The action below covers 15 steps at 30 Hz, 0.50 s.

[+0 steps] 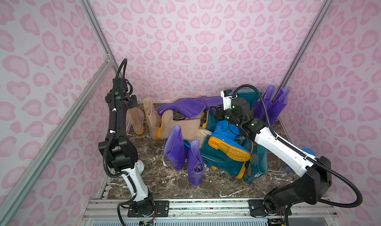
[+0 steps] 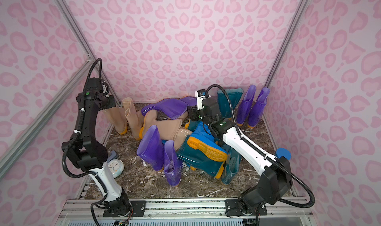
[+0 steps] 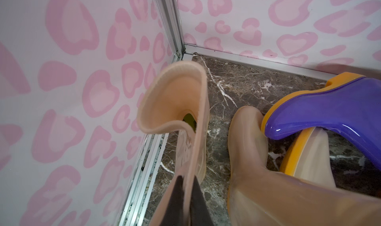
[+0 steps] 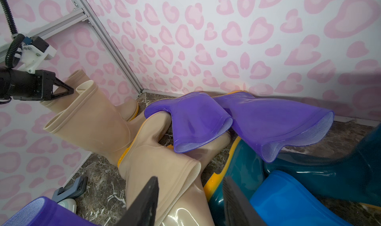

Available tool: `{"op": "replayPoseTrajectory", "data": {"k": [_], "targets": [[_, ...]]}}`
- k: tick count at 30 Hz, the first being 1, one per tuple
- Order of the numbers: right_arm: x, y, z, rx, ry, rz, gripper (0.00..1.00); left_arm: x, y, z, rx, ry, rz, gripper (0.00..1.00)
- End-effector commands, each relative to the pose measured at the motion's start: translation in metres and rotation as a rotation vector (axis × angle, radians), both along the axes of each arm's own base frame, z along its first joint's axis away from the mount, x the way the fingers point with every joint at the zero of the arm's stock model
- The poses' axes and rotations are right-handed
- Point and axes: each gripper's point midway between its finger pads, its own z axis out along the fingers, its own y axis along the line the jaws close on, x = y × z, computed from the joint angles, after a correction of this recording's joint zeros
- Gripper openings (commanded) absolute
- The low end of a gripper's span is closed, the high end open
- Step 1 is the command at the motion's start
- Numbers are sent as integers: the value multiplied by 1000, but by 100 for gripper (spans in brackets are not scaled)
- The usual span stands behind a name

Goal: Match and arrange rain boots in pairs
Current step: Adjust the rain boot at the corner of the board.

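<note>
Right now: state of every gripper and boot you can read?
beige boot: upright by the left wall, cuff pinched.
left gripper: shut on that cuff.
right gripper: open, holding nothing.
second beige boot: standing beside the first.
right rear purple pair: upright, side by side.
back-wall purple boots: lying flat, overlapped.
blue boot: lying down, tangled with others.
clock: lying face up.

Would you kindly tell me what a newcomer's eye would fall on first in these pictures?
The pink-spotted walls all round, then the tangled boots mid-floor, topped by an upturned orange sole. In the far left corner the left hand pinches a beige boot's rim.
</note>
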Motion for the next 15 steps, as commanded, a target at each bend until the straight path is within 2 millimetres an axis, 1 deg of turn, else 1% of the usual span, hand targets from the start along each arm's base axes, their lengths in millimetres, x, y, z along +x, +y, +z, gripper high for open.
{"op": "replayPoseTrajectory", "data": {"k": [1, 2, 3, 4, 5, 6, 8, 9, 11, 13, 15], "targets": [[3, -3, -5, -22, 6, -7, 52, 12, -6, 21, 43, -71, -73, 2], [3, -3, -7, -24, 11, -6, 53, 11, -3, 19, 59, -64, -68, 2], [5, -3, -1, -15, 3, -1, 53, 11, -2, 16, 60, -59, -63, 2], [5, -1, 7, -6, -12, 3, 53, 10, -2, 10, 58, -44, -63, 7], [6, 0, 8, -7, -12, 6, 53, 8, -2, 6, 57, -34, -61, 18], [6, 0, 8, -8, -12, 10, 53, 6, -2, 1, 54, -21, -53, 36], [6, 1, 8, -13, -15, 14, 54, -2, -3, -2, 43, -11, -37, 54], [6, 1, 9, -14, -16, 18, 54, -5, -3, 3, 35, -22, -22, 63], [7, 2, 9, -16, -19, 20, 55, -12, -12, 19, 0, -52, -29, 72], [7, 3, 10, -18, -23, 24, 56, -19, -28, 47, -20, -102, -51, 79], [8, 3, 9, -21, -25, 20, 57, -27, -49, 71, -5, -132, -87, 81]]}}
